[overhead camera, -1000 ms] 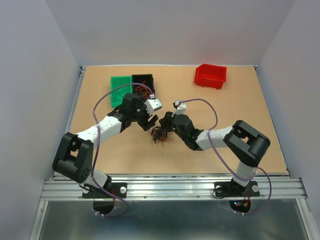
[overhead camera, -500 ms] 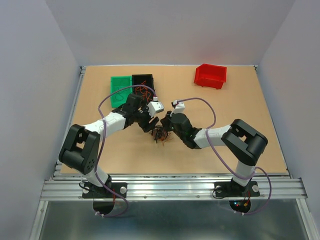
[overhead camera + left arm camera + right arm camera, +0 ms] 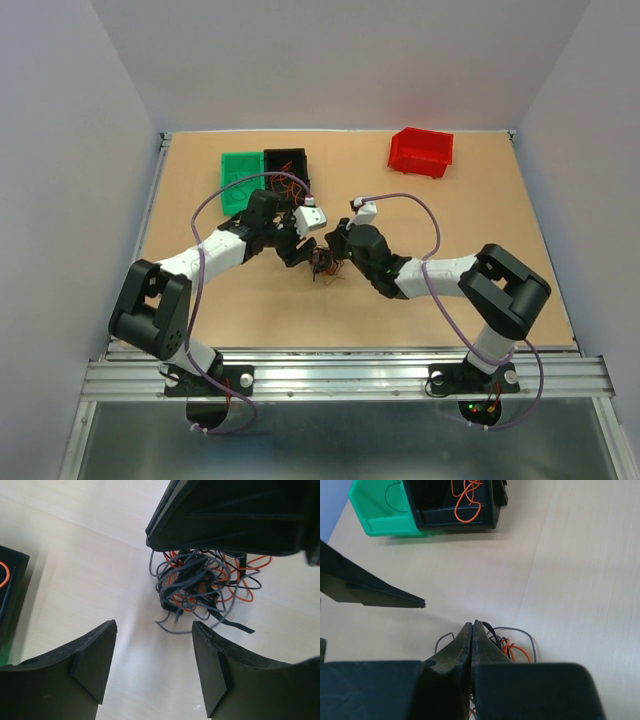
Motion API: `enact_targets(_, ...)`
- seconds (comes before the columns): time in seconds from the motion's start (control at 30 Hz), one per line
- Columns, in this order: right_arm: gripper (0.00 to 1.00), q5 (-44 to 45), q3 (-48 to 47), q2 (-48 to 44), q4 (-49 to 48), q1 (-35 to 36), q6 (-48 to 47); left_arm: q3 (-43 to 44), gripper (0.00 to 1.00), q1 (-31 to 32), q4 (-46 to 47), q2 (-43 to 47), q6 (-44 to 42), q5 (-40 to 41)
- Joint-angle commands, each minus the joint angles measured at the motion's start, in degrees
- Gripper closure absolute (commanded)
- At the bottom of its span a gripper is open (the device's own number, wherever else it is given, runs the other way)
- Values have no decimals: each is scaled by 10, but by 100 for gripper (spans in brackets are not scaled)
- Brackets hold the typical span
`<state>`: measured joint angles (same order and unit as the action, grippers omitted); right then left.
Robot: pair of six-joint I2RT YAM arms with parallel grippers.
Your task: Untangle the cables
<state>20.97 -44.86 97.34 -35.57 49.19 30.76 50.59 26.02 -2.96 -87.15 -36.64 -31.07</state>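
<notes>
Pale wooden worktop (image 3: pixel 450 220), seen from above. Tangled grey and orange cables (image 3: pixel 200 582) were found near its centre, between the two arms. The left end effector (image 3: pixel 154 630) was held wide open just beside the tangle, with nothing gripped. The right end effector (image 3: pixel 471 630) was pressed fully closed over the tangle; whether a strand was pinched could not be told. One orange cable (image 3: pixel 465 497) was lying in the black bin (image 3: pixel 490 515).

Three bins: green bin (image 3: pixel 238 170), black bin (image 3: pixel 284 156), red bin (image 3: pixel 420 152). One cable tangle (image 3: pixel 325 266). Two arms: left arm (image 3: pixel 215 250), right arm (image 3: pixel 440 272).
</notes>
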Motion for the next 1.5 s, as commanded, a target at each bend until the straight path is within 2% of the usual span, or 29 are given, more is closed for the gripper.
enact_targets(0.0,99,15,13,-15,-21,-1,8,-22,25,0,24,59,-10,-36)
enact_targets(0.23,99,10,10,-12,-24,-1,7,-67,23,-2,52,110,-33,-68)
enact_targets(0.33,99,9,8,-10,-25,-1,6,-94,23,11,107,118,-37,-36)
enact_targets(0.43,100,11,10,-11,-27,-1,8,-104,27,22,135,112,-40,-7)
enact_targets(0.67,99,9,19,-22,-36,-1,9,-119,28,37,193,92,-42,26)
enact_targets(0.83,100,6,21,-22,-43,-1,10,-105,31,41,204,63,-45,41)
enact_targets(1.13,99,1,19,-15,-46,-1,15,-102,32,60,214,42,-51,73)
enact_targets(1.23,100,2,19,-15,-47,-1,16,-94,44,67,213,23,-49,86)
enact_targets(1.27,99,5,20,-16,-48,-1,17,-86,56,68,206,18,-50,90)
enact_targets(1.33,99,6,21,-17,-49,-1,18,-82,66,73,204,11,-49,94)
enact_targets(1.37,99,8,22,-18,-50,-1,20,-81,80,75,202,8,-51,99)
enact_targets(1.4,100,9,23,-19,-49,-1,19,-81,86,78,202,8,-53,102)
enact_targets(1.43,100,11,24,-21,-49,-1,20,-82,99,83,202,8,-53,106)
enact_targets(1.47,100,13,27,-22,-50,-1,20,-84,100,83,204,9,-52,107)
